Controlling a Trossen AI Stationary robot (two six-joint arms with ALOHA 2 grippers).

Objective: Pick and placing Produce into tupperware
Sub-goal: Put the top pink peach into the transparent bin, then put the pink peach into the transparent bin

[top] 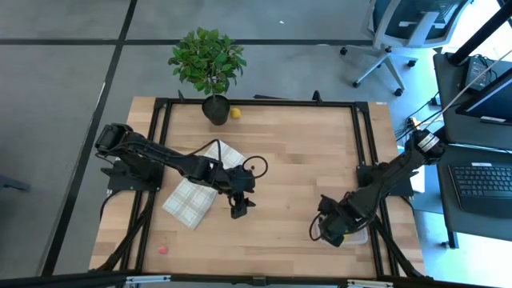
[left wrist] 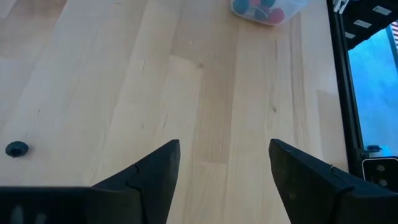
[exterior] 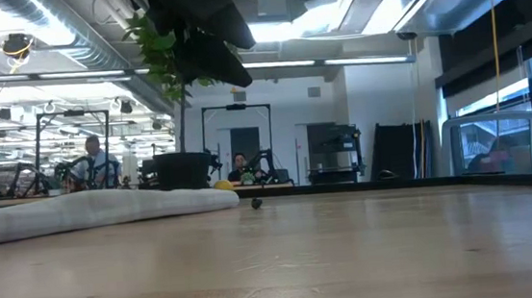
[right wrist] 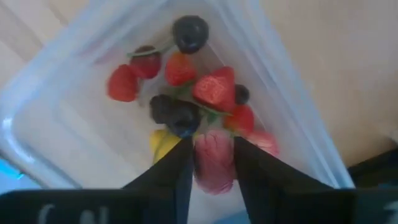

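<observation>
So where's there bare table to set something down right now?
The widest bare wood lies between the left pincer and the tupperware, and behind toward the potted plant. It is crowded at the tupperware, under the right pincer, and around the plaid cloth.

One clear tub [right wrist: 56,143], and inside it about five red strawberry pieces [right wrist: 214,90], four dark berries [right wrist: 190,32] and one yellow lemon piece [right wrist: 163,144], plus one pink piece [right wrist: 214,162] between the right gripper's [right wrist: 213,171] fingers just above the tub. Well apart from the tub on the table: one lemon [top: 235,113], one dark berry [left wrist: 17,149], one pink piece [top: 162,250].
</observation>
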